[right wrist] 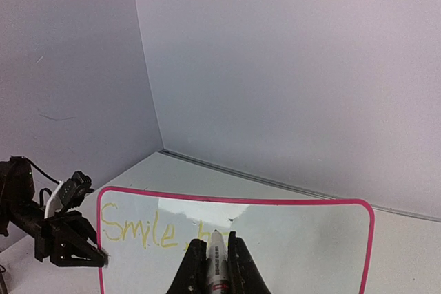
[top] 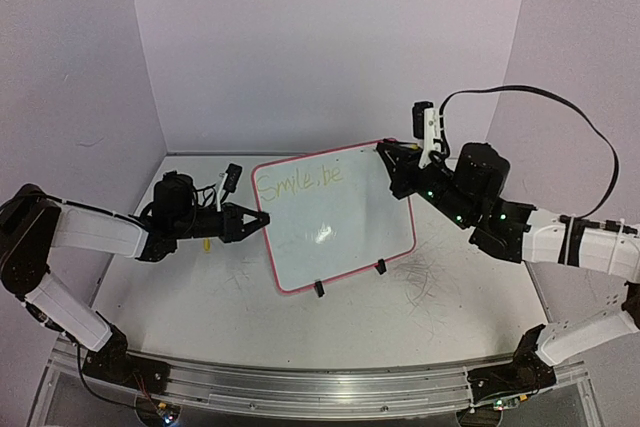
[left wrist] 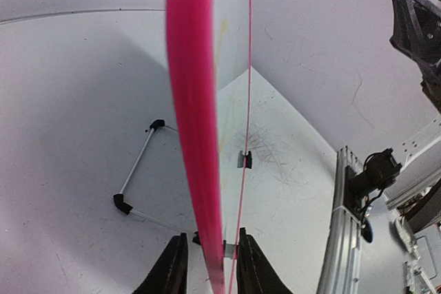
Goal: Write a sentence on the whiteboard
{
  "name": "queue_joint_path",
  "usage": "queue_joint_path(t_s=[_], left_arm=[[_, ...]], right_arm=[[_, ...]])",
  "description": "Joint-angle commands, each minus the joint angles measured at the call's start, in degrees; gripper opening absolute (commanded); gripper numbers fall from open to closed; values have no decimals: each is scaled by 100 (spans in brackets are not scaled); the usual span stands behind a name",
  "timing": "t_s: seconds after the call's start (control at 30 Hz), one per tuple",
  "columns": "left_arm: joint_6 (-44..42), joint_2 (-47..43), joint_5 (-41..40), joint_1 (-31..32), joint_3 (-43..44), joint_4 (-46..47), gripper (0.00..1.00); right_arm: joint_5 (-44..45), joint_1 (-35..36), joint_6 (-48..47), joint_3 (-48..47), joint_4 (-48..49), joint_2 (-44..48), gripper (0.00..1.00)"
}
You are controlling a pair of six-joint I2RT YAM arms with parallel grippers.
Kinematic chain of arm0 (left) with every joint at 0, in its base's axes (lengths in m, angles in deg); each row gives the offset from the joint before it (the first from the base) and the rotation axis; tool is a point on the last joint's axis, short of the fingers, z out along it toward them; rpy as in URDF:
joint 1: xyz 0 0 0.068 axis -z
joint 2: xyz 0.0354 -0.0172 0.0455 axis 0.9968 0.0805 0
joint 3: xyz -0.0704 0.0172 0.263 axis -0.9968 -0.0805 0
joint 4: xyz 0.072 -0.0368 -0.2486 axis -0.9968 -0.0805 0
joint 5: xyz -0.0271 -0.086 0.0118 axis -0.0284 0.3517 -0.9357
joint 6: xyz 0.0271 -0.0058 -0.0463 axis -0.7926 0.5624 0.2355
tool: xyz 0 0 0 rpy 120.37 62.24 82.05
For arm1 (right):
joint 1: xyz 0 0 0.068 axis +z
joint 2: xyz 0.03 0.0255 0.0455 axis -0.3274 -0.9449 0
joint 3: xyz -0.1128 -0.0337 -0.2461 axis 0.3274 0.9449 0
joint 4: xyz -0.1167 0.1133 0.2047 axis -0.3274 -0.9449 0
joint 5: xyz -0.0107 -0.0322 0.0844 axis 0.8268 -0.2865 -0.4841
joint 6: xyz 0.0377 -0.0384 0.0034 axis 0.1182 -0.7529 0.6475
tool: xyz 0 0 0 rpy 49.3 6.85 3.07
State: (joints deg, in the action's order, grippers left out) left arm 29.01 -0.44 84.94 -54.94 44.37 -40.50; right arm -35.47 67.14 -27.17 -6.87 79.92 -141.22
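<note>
Midway through the sentence (top: 298, 183): right gripper (right wrist: 215, 266) clamps the marker (right wrist: 218, 256) by "be"; left gripper (top: 262, 219) straddles the whiteboard (top: 340, 237) frame, jaws slightly apart. Next word likely needs the tip pressed further right.

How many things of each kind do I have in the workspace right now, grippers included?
Pink-framed glossy white rectangular whiteboard: 1
Small black clip feet: 2
Thin grey wire prop with black corner pieces: 1
White-barrelled marker: 1
Two-finger grippers: 2 (left gripper, right gripper)
Small yellow thing by the left arm: 1
Total: 8
</note>
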Motion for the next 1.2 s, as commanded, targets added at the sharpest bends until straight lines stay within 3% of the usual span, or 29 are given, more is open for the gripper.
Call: queue_joint_path(t_s=[0.0, 0.43, 0.73, 1.17], left_arm=[[-104, -448, -249, 16, -153, -110, 38], [577, -689, -505, 29, -116, -104, 58], [629, -637, -698, 34, -247, 32, 60], [884, -286, -433, 25, -535, 965, 59]], right_arm=[[30, -9, 379, 329, 48, 370, 0], [241, -9, -31, 367, -393, 749, 0], [147, -12, -543, 66, -508, 357, 0], [164, -11, -691, -60, -274, -57, 0]])
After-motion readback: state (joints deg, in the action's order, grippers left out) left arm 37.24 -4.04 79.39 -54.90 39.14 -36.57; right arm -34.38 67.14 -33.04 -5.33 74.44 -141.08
